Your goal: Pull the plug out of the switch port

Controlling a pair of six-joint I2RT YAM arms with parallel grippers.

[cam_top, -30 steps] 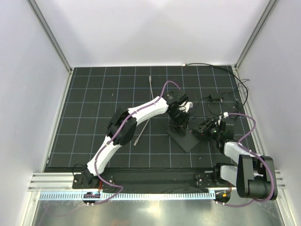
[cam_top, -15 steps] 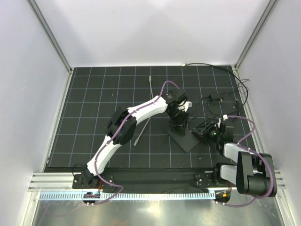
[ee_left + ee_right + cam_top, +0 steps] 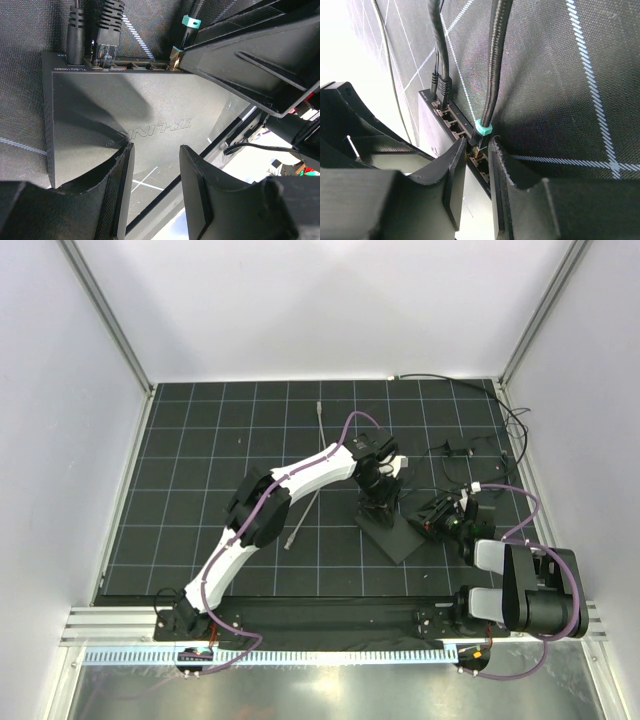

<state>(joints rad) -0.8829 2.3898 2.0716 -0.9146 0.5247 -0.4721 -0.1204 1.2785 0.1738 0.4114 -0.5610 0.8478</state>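
Note:
The switch (image 3: pixel 393 534) is a flat black box lying on the grid mat; its lid (image 3: pixel 140 110) fills the left wrist view. The plug (image 3: pixel 482 140) carries a teal collar on a thin black cable (image 3: pixel 495 60) and sits at a port on the switch's edge (image 3: pixel 451 121); its tip (image 3: pixel 175 50) also shows in the left wrist view. My right gripper (image 3: pixel 477 145) (image 3: pixel 428 521) is shut on the plug, one finger on each side. My left gripper (image 3: pixel 156 150) (image 3: pixel 377 502) is open, its fingers resting at the lid's opposite edge with nothing between them.
Two other black plugs (image 3: pixel 107 35) (image 3: pixel 440 85) stand in ports further along the same edge. A thin grey cable with a metal tip (image 3: pixel 300 522) lies left of the switch. Loose black cables (image 3: pixel 510 422) and a small black part (image 3: pixel 458 449) lie at the back right.
My right gripper has moved left and slightly back, in toward the switch's edge. The left arm shifted a little at first, then held still on the switch.

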